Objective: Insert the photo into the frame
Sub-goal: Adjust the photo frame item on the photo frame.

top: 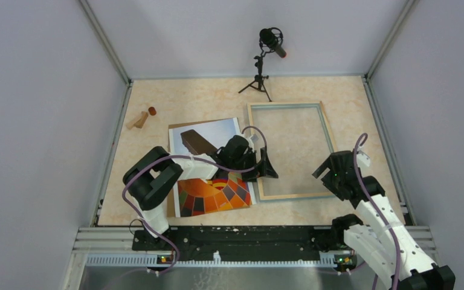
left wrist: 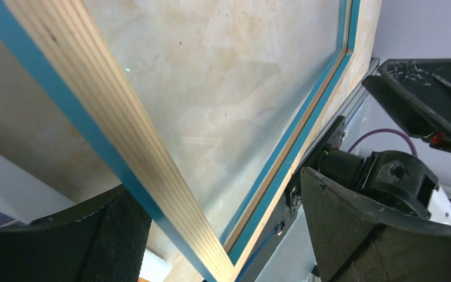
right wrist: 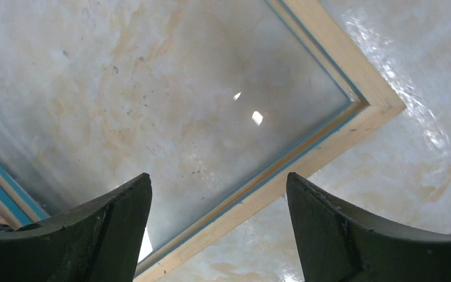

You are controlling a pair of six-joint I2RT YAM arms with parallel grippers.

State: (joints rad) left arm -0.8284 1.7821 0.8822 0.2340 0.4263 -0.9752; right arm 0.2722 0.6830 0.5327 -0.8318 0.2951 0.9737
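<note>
The frame [top: 285, 105] lies flat on the tabletop [top: 338, 90], right of the middle, its long rails running from the near edge toward the far edge; the photo [top: 208, 196] lies just left of it, picture side up, the orange balloon toward the near edge and the pale sky toward the far edge, with a brown board [top: 171, 206] showing under its left side; the left arm reaches across the photo, and the left pincer [top: 267, 168] sits at the frame's left rail, spread wide; in its wrist view the rail [left wrist: 123, 117] passes between the two fingers [left wrist: 111, 235], though contact cannot be made out; the right pincer [top: 326, 175] hangs above the frame's near right corner [right wrist: 352, 70], also spread wide and gripping nothing; a microphone [top: 272, 41] on a tripod stands at the far edge, and small wooden pieces [top: 137, 120] lie near the far left corner.
</note>
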